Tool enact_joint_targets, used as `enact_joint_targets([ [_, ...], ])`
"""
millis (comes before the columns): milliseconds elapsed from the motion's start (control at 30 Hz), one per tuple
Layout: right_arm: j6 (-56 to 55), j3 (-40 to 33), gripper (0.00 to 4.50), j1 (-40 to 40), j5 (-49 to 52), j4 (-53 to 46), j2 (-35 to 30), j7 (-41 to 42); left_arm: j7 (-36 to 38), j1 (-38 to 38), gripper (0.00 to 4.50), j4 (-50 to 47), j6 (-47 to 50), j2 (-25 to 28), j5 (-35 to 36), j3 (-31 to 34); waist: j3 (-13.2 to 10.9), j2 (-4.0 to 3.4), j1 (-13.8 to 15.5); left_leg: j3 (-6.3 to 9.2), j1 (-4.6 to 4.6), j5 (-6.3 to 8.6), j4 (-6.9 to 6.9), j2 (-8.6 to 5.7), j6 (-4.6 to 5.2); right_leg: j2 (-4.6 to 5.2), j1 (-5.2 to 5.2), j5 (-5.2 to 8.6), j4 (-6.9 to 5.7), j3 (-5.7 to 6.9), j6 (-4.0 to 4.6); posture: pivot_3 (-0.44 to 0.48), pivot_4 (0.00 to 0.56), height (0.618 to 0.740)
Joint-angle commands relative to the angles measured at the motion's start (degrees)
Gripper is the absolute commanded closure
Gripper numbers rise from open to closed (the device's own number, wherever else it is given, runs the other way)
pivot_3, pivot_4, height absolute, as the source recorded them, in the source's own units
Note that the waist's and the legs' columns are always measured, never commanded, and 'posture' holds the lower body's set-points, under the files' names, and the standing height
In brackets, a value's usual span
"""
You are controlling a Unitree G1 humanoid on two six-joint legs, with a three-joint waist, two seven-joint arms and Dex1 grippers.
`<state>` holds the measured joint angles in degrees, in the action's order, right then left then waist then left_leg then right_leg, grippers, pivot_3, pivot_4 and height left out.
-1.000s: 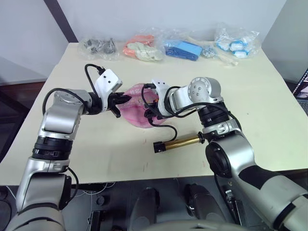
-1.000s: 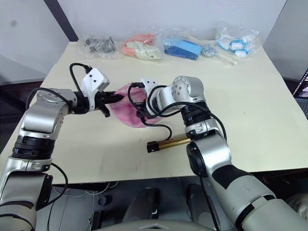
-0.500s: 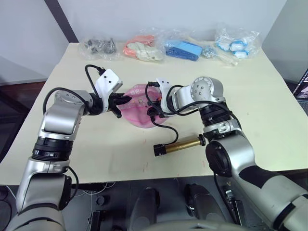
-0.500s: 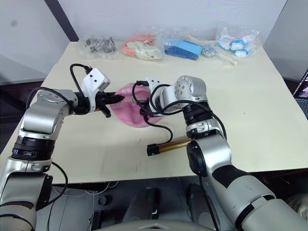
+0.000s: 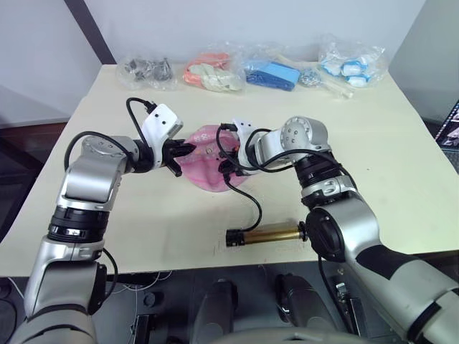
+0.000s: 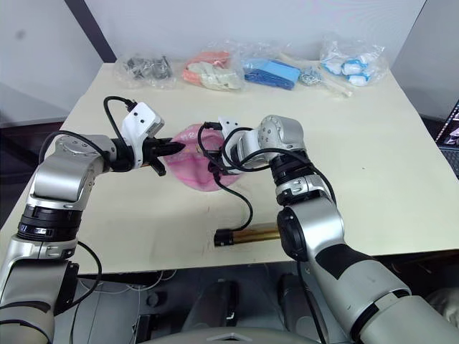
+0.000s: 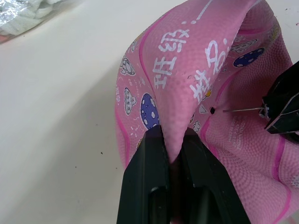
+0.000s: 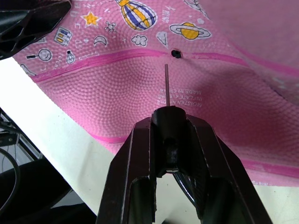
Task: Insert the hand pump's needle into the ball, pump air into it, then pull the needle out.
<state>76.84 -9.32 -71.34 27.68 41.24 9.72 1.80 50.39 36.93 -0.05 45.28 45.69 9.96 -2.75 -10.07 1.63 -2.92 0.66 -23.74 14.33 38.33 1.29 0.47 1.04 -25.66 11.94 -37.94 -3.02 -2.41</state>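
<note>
Seen from the head, the collapsed pink ball sits mid-desk between the two arms, the left gripper clamped on its near rim and the right gripper meeting it from the other side; the hold looks meant to keep the limp rubber from sliding while the needle goes in. The pump lies flat near the front edge of the desk, well apart from the ball, its thin black hose looping up to the right gripper, slack enough, it seems, not to drag on the aim. Bagged items line the far edge, clear of the work. In the left wrist view, the left fingers are clenched on a fold of the ball's rim, pinching it into a ridge that turns the black valve toward the other gripper; the needle points at that dot from just beside it, tip close but not visibly in. In the right wrist view, the right fingers are clenched on the needle's black fitting, the pin sticking straight out along the fingers and lined up with the valve just beyond its tip, a small gap between them. Insertion appears not yet done; a short straight push along the pin seems next, with a sideways slip on the soft wall the likely risk.
</note>
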Motion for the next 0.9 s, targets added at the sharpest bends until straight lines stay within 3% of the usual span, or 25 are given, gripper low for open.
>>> enact_joint_targets([
  [33,-1.1,0.9,4.14,-2.2,-1.1,1.0,3.7,0.2,0.0,-0.5,4.48,-2.0,1.9,-0.2,1.0,-0.2,0.0,0.0,-0.1,0.0,0.0,0.0,0.0,0.0,0.0,0.0,0.01,0.0,0.0,0.0,0.0,0.0,0.15,0.74],
  [900,-3.9,-1.7,4.14,-4.3,-1.3,5.9,4.2,0.3,-1.5,-1.7,4.48,-4.2,5.5,-0.1,1.9,-0.4,0.0,0.0,-0.7,0.03,0.04,0.0,0.01,-0.01,-0.01,0.01,0.04,-0.01,-0.01,0.0,0.01,0.0,0.15,0.74],
])
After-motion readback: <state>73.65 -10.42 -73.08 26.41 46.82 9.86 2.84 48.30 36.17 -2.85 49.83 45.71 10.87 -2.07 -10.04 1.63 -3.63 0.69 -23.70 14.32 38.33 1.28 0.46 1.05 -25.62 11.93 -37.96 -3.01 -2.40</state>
